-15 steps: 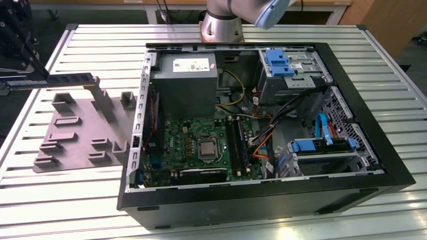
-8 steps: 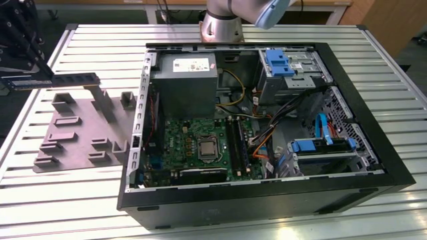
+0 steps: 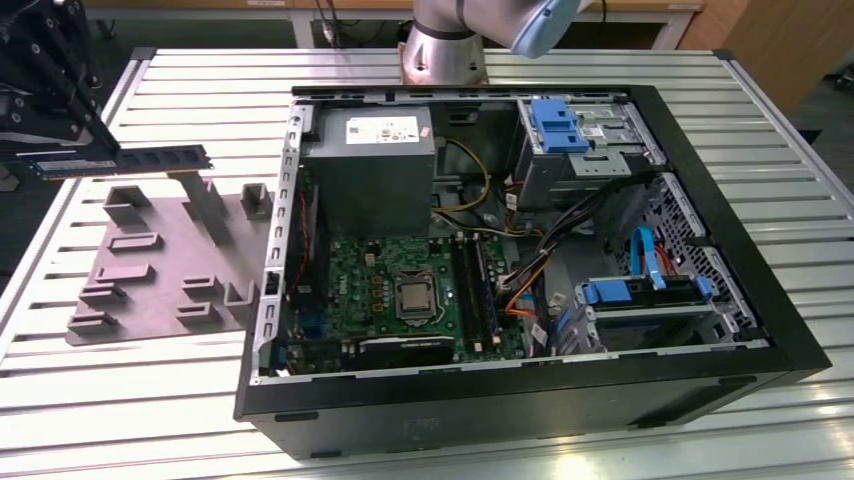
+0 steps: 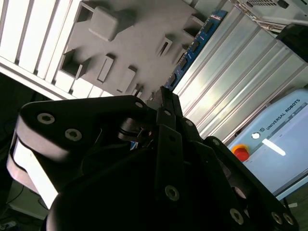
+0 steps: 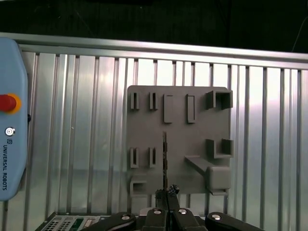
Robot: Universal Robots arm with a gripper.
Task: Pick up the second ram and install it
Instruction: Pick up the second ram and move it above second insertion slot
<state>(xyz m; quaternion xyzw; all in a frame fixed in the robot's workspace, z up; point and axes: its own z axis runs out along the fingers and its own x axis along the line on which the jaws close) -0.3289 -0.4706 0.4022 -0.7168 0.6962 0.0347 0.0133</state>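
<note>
The second ram (image 3: 140,158) is a long thin stick, held level just above the far edge of the grey plastic tray (image 3: 147,290) at the exterior view's left. My black gripper (image 3: 60,155) is shut on the middle of it. In the second wrist view the ram (image 4: 192,45) shows blue with dark chips, reaching out from the fingertips (image 4: 161,98) past the tray (image 4: 139,43). The first wrist view has the ram (image 5: 164,159) edge-on over the tray (image 5: 192,139), clamped at the gripper (image 5: 166,193).
An open computer case (image 3: 747,330) lies on the slatted metal table (image 3: 174,400), holding a grey power-supply box (image 3: 367,150), a green board (image 3: 387,270) with long black slots (image 3: 477,290), cables and blue drive brackets (image 3: 554,125). The arm's base (image 3: 447,45) stands behind it. A pendant (image 5: 9,130) lies nearby.
</note>
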